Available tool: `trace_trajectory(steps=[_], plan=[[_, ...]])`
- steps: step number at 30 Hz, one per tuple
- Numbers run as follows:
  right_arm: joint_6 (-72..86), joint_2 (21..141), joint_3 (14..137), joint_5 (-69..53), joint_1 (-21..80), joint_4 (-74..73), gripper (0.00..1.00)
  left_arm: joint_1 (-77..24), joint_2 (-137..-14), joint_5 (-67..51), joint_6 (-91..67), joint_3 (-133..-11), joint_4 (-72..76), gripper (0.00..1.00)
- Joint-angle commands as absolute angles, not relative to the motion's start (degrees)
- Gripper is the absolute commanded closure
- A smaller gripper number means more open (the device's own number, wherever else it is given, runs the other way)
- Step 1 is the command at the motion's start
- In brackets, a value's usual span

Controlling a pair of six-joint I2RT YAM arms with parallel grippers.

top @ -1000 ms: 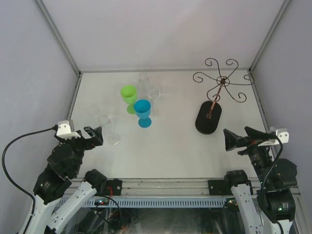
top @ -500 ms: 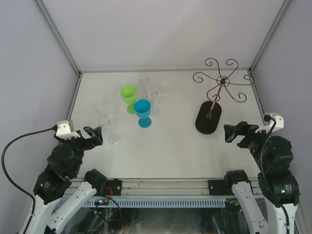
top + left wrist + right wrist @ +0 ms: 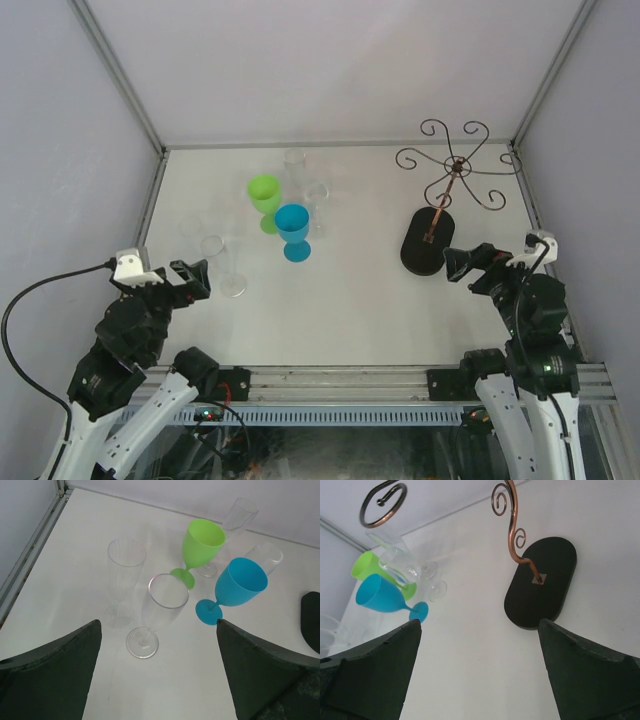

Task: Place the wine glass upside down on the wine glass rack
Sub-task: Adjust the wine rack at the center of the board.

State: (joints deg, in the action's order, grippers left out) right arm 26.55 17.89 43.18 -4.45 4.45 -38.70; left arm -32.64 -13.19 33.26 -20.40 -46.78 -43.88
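Observation:
Several stemmed glasses stand upright at the table's left middle: a green one [image 3: 265,190], a blue one [image 3: 293,225] and clear ones, the nearest clear wine glass [image 3: 167,597] just ahead of my left gripper [image 3: 192,278]. That gripper [image 3: 157,627] is open and holds nothing. The wine glass rack [image 3: 455,168], a thin brown wire stem with curled arms on a black oval base [image 3: 427,242], stands at the back right. My right gripper [image 3: 463,268] hangs open and empty beside the base's near right end. In the right wrist view the rack stem [image 3: 512,530] rises from the base [image 3: 540,582].
A tall clear flute [image 3: 126,562] stands left of the clear wine glass, with two more clear glasses [image 3: 240,512] behind the green one [image 3: 202,542] and blue one [image 3: 240,582]. Grey walls and metal frame rails [image 3: 150,215] enclose the white table.
My right arm has swung left and forward, bringing its open gripper close to the rack's black base. The left arm and all glasses have stayed put.

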Motion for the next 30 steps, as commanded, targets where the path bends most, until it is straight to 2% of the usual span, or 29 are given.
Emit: trace_trajectory(steps=[1,7,16,23,30], plan=[[33.4,15.3,35.3,-2.7,5.1,-21.3,0.0,-32.2,-12.2,33.1,-20.7,-47.8,-42.4,0.0],[33.9,17.5,23.3,5.7,10.2,-6.3,0.02,-32.2,-12.3,32.9,-20.6,-47.7,-42.2,0.0],[27.6,34.4,14.0,21.9,21.2,22.5,0.06,-32.2,-11.9,32.7,-20.6,-47.5,-42.2,0.0],[22.8,50.4,15.7,25.2,20.1,36.4,0.11,-32.2,-11.6,32.3,-20.6,-47.5,-42.1,0.0],[19.4,62.4,19.0,26.4,17.6,43.9,0.15,-32.2,-11.4,31.9,-20.4,-47.4,-42.0,0.0]])
